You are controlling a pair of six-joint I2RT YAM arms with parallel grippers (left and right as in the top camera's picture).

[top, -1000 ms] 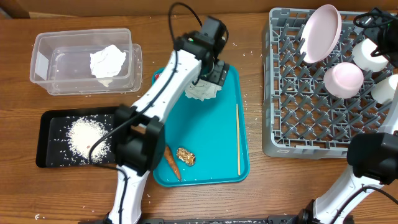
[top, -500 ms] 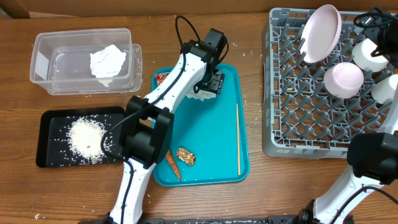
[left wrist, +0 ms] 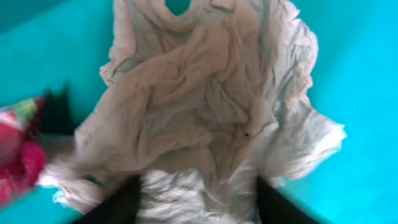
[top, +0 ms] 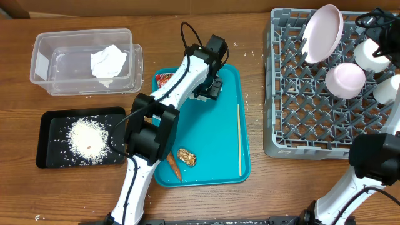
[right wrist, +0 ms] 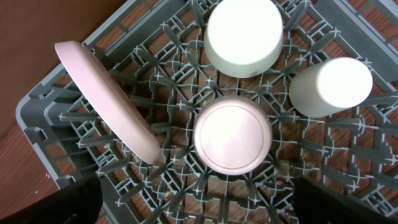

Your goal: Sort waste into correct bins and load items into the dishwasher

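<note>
— Which step is this?
— Clearing the waste. The left gripper (left wrist: 198, 184) is down on the teal tray (left wrist: 354, 62), right over the crumpled tissue (left wrist: 193, 106). Its fingers (left wrist: 121, 202) stand one on each side of the tissue's near edge, with paper bunched between them.
— Does it have hold of it?
— I cannot tell. The fingers are apart, and nothing shows whether they press the paper.
— And the other arm?
— The right gripper (right wrist: 198, 193) hangs over the rack (right wrist: 43, 124), fingers spread wide, holding nothing. The plate (right wrist: 106, 102), the pink bowl (right wrist: 233, 137), the white bowl (right wrist: 242, 34) and the cup (right wrist: 329, 87) all sit in the rack, so I judge the loading done.
— What else lies on the tray?
— The red wrapper (top: 164, 79) just beside the tissue, the carrot (top: 173, 164) and the brown lump (top: 187, 157) at the near end, and a thin stick (top: 239, 139) along the right side.
— Where should the tissue go?
— Most likely the clear tub (top: 81, 31), which holds a second tissue (top: 109, 60). The black tray (top: 47, 140) holds rice (top: 87, 139).
— So the next move?
— A firm pinch, then a straight lift so the wrapper is not dragged along, then a carry over to the tub.
</note>
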